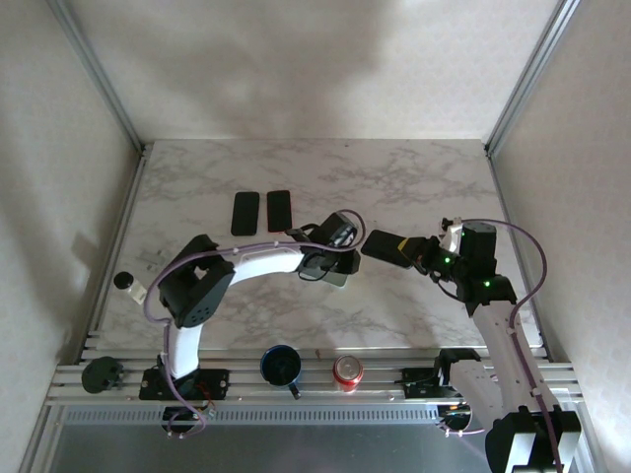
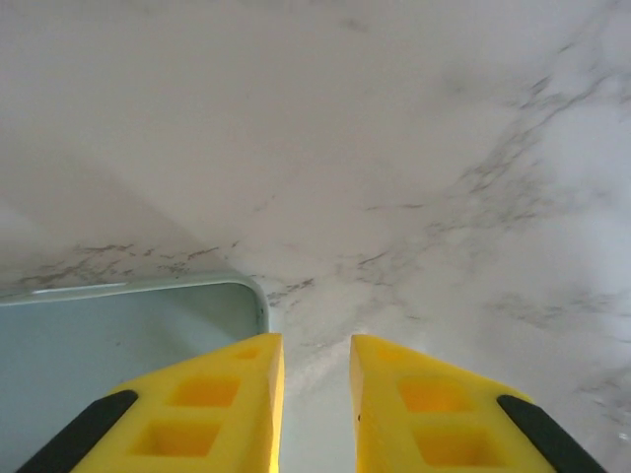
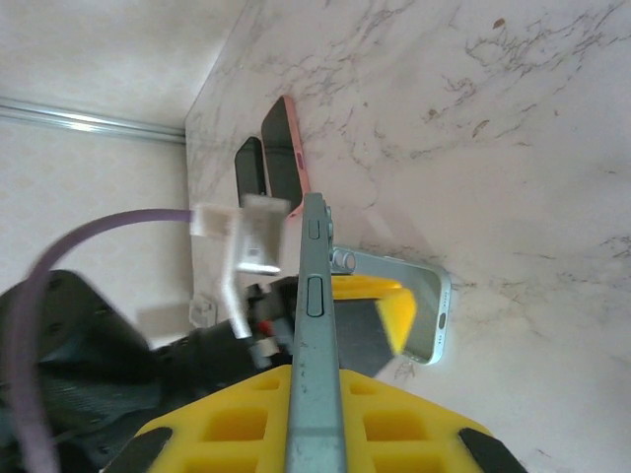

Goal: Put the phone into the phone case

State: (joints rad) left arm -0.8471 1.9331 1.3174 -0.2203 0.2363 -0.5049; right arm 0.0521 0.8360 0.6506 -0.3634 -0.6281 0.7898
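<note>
- Marble table [image 1: 424, 177] carries the pale green case [image 2: 118, 330], lying flat beside the left gripper [image 2: 315, 394], whose fingers are slightly parted around nothing.
- Right gripper [image 1: 426, 254] pinches the phone [image 1: 387, 246], a slim dark slab, aloft just right of the case.
- Step: bringing the phone over. Next, level it above the case and press it in.
</note>
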